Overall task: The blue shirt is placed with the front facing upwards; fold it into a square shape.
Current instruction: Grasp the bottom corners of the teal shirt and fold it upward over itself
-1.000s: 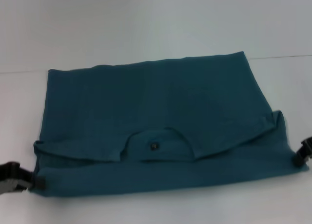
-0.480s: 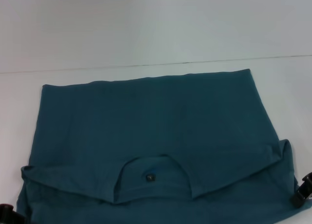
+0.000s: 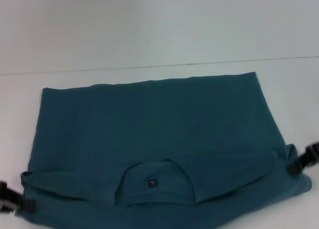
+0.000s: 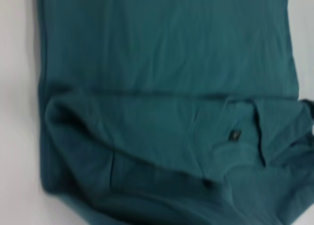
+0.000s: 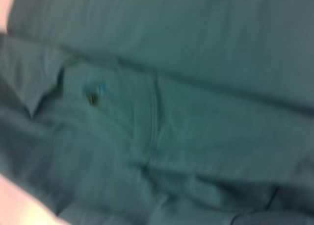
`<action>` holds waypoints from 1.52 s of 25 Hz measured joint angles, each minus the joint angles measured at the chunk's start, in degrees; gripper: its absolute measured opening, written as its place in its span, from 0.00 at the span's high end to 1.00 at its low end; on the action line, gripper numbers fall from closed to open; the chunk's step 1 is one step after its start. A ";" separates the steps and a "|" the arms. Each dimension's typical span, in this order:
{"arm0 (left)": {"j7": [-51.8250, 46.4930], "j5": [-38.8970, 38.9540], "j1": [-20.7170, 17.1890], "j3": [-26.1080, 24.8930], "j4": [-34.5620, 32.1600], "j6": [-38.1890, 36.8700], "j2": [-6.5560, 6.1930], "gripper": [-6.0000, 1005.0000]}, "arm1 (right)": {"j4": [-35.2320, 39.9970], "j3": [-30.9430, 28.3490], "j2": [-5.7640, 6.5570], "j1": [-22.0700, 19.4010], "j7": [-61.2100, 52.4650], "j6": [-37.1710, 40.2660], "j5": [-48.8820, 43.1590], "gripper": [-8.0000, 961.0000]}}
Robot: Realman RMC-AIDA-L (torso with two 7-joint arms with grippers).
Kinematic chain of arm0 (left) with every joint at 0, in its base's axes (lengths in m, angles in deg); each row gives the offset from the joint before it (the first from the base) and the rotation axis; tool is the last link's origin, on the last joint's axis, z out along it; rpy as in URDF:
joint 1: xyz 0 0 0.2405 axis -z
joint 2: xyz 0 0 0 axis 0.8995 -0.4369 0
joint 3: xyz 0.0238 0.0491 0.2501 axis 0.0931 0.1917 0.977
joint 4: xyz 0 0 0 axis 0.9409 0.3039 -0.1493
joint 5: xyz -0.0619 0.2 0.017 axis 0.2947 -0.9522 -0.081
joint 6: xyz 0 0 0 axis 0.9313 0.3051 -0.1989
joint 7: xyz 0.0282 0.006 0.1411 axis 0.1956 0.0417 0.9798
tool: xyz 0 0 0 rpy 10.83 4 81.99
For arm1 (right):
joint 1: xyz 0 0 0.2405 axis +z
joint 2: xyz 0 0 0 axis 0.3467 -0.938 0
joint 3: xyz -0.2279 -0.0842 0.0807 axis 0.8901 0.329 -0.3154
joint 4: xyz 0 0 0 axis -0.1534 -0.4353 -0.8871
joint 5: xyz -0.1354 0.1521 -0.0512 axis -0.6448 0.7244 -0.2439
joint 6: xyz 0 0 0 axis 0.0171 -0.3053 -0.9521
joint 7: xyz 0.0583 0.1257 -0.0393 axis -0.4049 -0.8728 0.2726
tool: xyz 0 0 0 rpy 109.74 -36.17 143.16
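The blue shirt (image 3: 149, 119) lies on the white table as a wide folded rectangle. Its round collar (image 3: 172, 165) and small dark tag (image 3: 153, 182) face up near the front edge, under a folded-over flap. My left gripper (image 3: 22, 205) pinches the shirt's near left corner, and my right gripper (image 3: 294, 166) pinches the near right corner, which is slightly raised. Both wrist views are filled by the teal shirt (image 4: 167, 63) (image 5: 196, 48), with the tag (image 4: 234, 135) (image 5: 91, 98) visible. Neither wrist view shows that arm's own fingers.
The white table (image 3: 149, 29) stretches beyond the shirt, and a thin dark seam (image 3: 199, 65) runs across it just behind the shirt's far edge. Narrow strips of bare table lie left and right of the cloth.
Both grippers pulled the shirt toward me, so its far edge slid nearer. In the last half second, the near edge and both grippers came back up into view.
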 joint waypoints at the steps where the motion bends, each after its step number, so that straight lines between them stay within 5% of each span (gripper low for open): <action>1: -0.59 0.00 0.88 -0.06 0.15 0.20 -0.43 0.96 | -0.09 -0.64 0.37 0.15 -0.30 -0.84 0.40 0.95; 6: -3.39 -0.65 5.80 0.11 2.94 2.82 -2.90 0.96 | -1.07 -1.98 1.66 1.13 -3.08 -6.17 1.19 0.95; 21: -9.70 -8.70 17.76 1.09 11.64 16.45 -7.37 0.96 | -0.14 -3.28 1.34 6.18 -12.01 -22.65 1.97 0.95; 27: -11.77 -9.90 20.21 6.42 14.46 25.82 -6.99 0.96 | -0.79 -1.31 -0.27 8.37 -15.24 -30.74 1.82 0.95; 33: -12.58 -11.46 20.98 9.57 16.77 36.30 -5.31 0.96 | -2.76 4.19 -2.08 8.47 -18.81 -40.63 1.55 0.95; 34: -12.21 -11.94 20.45 9.91 16.91 40.79 -4.10 0.96 | -3.71 4.57 -2.24 8.49 -18.94 -41.97 1.53 0.95; 38: -11.58 -11.95 19.23 10.09 16.84 46.16 -2.69 0.96 | -7.09 5.30 -2.64 8.56 -19.05 -46.30 1.52 0.95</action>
